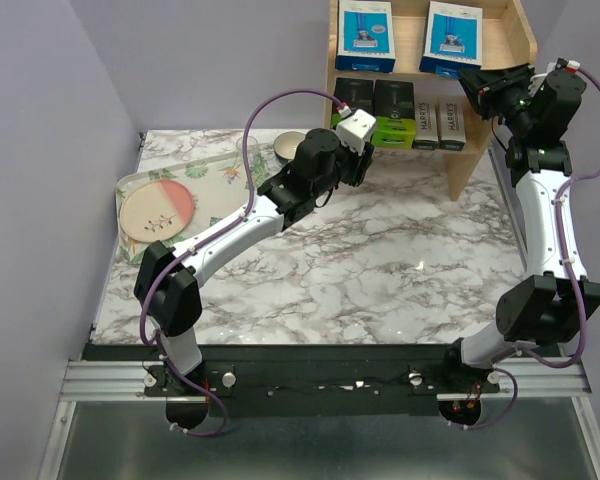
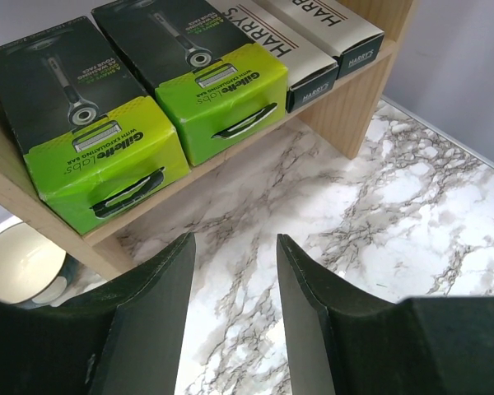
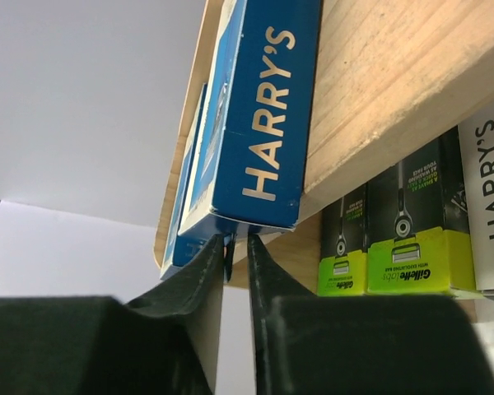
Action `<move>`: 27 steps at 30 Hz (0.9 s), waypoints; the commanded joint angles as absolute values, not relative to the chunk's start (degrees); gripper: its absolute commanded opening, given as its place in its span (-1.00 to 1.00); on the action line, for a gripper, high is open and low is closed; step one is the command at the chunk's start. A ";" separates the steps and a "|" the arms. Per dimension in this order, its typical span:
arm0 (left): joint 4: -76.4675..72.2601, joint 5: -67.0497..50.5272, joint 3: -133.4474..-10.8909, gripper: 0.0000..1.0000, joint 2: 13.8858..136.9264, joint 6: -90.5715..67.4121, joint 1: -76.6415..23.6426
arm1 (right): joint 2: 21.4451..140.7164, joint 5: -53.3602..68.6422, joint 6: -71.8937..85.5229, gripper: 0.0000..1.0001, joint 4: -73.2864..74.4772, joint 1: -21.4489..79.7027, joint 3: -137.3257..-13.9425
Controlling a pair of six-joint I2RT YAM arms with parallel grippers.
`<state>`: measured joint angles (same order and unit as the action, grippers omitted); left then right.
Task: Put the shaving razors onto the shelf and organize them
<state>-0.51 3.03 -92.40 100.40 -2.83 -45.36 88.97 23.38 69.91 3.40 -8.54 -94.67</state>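
1. All six razor packs sat on the shelf (image 1: 462, 160). Two black-and-green boxes (image 2: 99, 140) and two white boxes (image 2: 300, 53) lay flat on the lower tier, and the blue pack (image 3: 263, 107) and a second blue pack (image 3: 184, 197) lay on the upper tier.
2. My right fingers (image 3: 210, 280) were narrow, with only a slit between them. Their tips were just under the lower corner of the blue pack. I could not tell whether they pinched its edge or merely met it.
3. That pack lay flat, reaching back into the shelf from those tips. Its long axis ran across the direction the fingers pointed, and the second one was just to their left.
4. My left fingers (image 2: 169, 304) were wide apart and held nothing. They were well above the desk (image 2: 395, 206), with the black-and-green boxes ahead and up to their left.
5. I judged the right arm the nearer one for any straightening of the upper tier. Any nudge would have had to follow the pack's side.
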 commanded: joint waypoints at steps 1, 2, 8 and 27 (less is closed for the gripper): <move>-0.44 3.96 -94.04 0.07 100.90 -2.99 -45.18 | 89.47 22.24 70.31 -0.67 3.78 -8.09 -97.56; -0.44 3.96 -93.96 0.07 100.81 -2.99 -45.09 | 89.47 22.06 70.31 -0.73 3.78 -8.00 -97.65; -0.35 3.87 -93.08 0.08 100.37 -2.90 -45.09 | 89.12 20.04 70.58 -0.99 5.18 -8.79 -99.14; -0.35 3.08 -91.76 0.09 100.02 -4.13 -45.17 | 86.13 18.28 68.38 -0.98 6.68 -17.84 -94.39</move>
<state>-0.49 3.01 -92.38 100.40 -3.25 -45.36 87.59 20.56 69.38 6.55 -16.03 -95.04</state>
